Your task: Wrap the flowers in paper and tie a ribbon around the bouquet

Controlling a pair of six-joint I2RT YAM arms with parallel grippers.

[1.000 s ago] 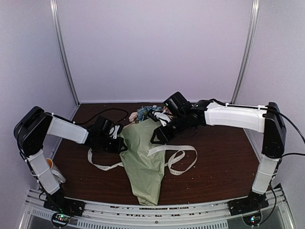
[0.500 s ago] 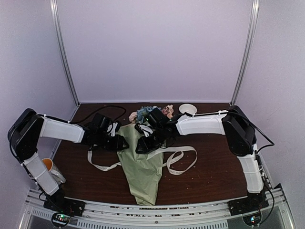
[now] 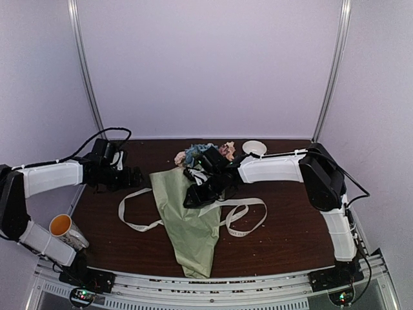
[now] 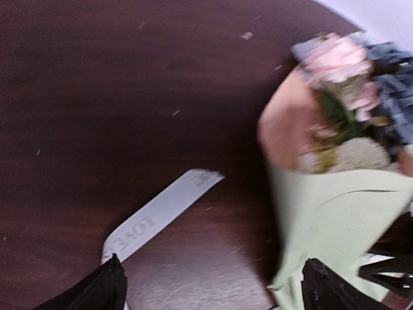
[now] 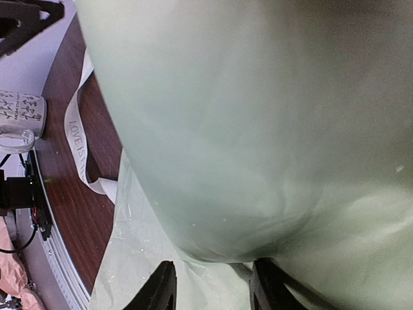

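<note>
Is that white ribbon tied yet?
Untied: the cream-white fabric ribbon lies in loose loops either side of the sage-green paper bouquet.

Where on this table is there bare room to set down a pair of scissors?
The widest bare patch is on the right, between the right loop of the ribbon and the right edge of the table. A smaller one lies front-left, between the mug, the ribbon's left loop and the tip of the bouquet. The middle is crowded: bouquet, ribbon, right gripper.
</note>
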